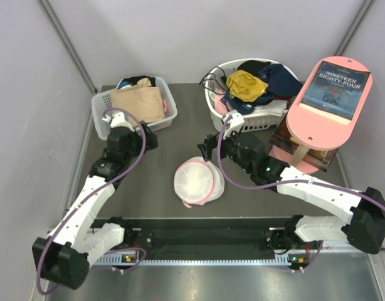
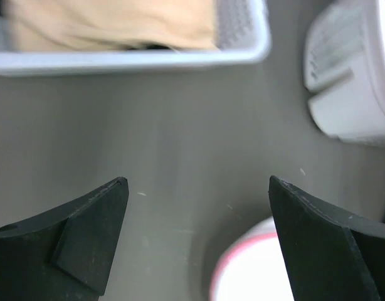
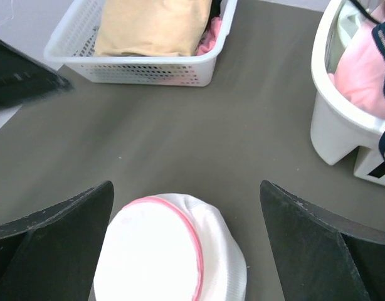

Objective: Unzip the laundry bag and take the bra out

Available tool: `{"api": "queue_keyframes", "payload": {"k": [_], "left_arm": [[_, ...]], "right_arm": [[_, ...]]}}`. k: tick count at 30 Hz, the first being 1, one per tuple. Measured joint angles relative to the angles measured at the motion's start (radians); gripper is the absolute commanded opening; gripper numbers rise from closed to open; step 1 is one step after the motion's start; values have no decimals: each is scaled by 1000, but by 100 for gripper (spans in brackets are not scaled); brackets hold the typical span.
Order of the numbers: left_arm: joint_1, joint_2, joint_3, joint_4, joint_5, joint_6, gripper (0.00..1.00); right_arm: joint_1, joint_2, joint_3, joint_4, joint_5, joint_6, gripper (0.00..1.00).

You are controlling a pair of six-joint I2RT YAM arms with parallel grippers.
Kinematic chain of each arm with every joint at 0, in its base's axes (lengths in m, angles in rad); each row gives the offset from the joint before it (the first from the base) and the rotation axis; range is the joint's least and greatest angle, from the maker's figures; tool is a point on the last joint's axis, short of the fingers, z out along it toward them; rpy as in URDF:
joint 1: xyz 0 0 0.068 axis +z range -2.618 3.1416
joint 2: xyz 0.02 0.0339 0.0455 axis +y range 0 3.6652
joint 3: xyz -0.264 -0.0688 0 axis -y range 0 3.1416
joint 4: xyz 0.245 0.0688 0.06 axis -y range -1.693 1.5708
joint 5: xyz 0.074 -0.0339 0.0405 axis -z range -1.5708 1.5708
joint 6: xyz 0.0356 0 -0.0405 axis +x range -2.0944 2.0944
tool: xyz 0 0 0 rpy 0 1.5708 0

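The laundry bag is a round white mesh pouch with a pink rim, lying on the dark table between the two arms. In the right wrist view the laundry bag sits low between my right fingers, its pink zip rim running across the top. My right gripper is open above its far side and holds nothing; from above the right gripper hangs just behind the bag. My left gripper is open over bare table, with the bag's edge near its right finger. The left gripper stands left of the bag. The bra is hidden.
A white slotted basket holding a tan garment stands at the back left. A round white basket full of mixed clothes stands at the back right. Right of it a pink board with a book stands on a post above more books.
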Motion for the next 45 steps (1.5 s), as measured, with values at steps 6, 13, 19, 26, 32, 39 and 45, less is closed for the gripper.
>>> {"api": "queue_keyframes", "payload": {"k": [6, 13, 19, 26, 32, 39, 45], "left_arm": [[-187, 96, -96, 148, 57, -80, 97], [-279, 175, -259, 216, 164, -191, 95], [-306, 124, -350, 262, 189, -261, 89], [-307, 116, -411, 338, 225, -320, 78], [-307, 142, -412, 374, 247, -332, 55], [-307, 127, -431, 375, 267, -354, 44], [-308, 40, -483, 370, 274, -397, 45]], "right_arm": [[0, 28, -6, -43, -14, 87, 100], [-1, 54, -109, -127, -65, 241, 93], [-1, 93, -188, -164, -113, 359, 91], [-1, 172, -191, -173, -160, 422, 68], [-1, 214, -188, -174, -181, 427, 17], [-29, 298, -91, -179, -190, 378, 0], [-98, 425, 69, -192, -246, 261, 2]]}}
